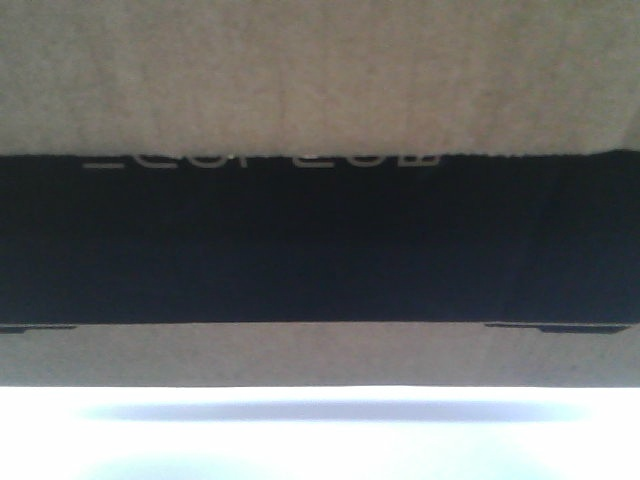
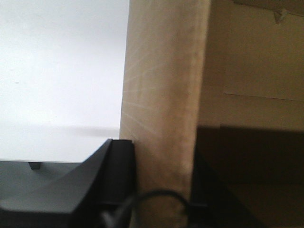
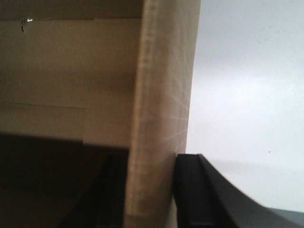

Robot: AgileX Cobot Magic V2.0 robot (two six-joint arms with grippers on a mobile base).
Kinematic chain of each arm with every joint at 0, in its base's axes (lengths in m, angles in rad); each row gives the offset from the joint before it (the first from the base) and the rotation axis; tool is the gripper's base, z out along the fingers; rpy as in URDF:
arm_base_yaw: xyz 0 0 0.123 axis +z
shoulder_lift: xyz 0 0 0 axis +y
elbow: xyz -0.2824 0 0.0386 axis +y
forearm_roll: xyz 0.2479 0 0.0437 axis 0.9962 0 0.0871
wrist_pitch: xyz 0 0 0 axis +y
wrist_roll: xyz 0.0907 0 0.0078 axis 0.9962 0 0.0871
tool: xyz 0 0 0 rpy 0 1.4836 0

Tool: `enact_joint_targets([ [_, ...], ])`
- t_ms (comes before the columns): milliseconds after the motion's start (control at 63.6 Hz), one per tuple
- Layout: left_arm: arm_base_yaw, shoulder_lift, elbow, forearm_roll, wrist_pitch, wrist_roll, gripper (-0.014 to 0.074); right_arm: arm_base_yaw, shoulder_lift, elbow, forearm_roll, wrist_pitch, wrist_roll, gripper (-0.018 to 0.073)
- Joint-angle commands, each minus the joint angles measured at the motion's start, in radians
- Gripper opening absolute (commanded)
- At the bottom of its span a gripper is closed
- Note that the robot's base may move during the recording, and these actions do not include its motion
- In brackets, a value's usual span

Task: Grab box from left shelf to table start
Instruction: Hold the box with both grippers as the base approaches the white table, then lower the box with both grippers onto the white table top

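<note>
The brown cardboard box [image 1: 320, 70] fills the front view, its black printed panel and white lettering close to the camera. Its lower edge hangs just above the white table [image 1: 320, 440], with a thin shadow under it. My left gripper [image 2: 161, 190] is shut on the box's left wall [image 2: 161, 95], one finger [image 2: 118, 171] outside and one inside. My right gripper [image 3: 149, 194] is shut on the box's right wall [image 3: 161, 95], one finger [image 3: 190, 190] outside and one in the dark interior. The left shelf is out of view.
The white table surface shows beside the box in the left wrist view [image 2: 57, 71] and the right wrist view [image 3: 247, 95]. The table's near edge shows at the lower left of the left wrist view [image 2: 38, 161].
</note>
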Motion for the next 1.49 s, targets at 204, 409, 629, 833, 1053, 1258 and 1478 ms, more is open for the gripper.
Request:
enact_joint_targets([
  [204, -0.006, -0.008, -0.037, -0.058, -0.106, -0.026, -0.0015, -0.006, 0.001, -0.027, -0.035, -0.108, -0.01, 0.0057],
  [409, -0.006, -0.008, -0.037, -0.058, -0.106, -0.026, -0.0015, -0.006, 0.001, -0.027, -0.035, -0.131, -0.01, 0.0057],
  [629, -0.006, -0.008, -0.037, -0.058, -0.106, -0.026, -0.0015, -0.006, 0.001, -0.027, -0.035, -0.127, -0.01, 0.0057],
  [833, -0.006, -0.008, -0.037, -0.06, -0.116, -0.026, -0.0015, -0.006, 0.001, -0.027, -0.035, -0.134, -0.01, 0.0057],
  [1053, -0.006, -0.008, -0.037, -0.06, -0.115, -0.026, -0.0015, -0.006, 0.001, -0.027, -0.033, -0.133, -0.01, 0.0057],
  [1258, -0.006, -0.003, -0.037, -0.06, -0.129, 0.013, -0.0015, -0.006, 0.032, -0.027, -0.027, -0.054, 0.038, 0.0057],
  [1478, -0.006, 0.116, -0.052, -0.08, -0.191, 0.038, -0.0015, -0.006, 0.135, -0.027, -0.027, -0.144, 0.039, 0.0057],
])
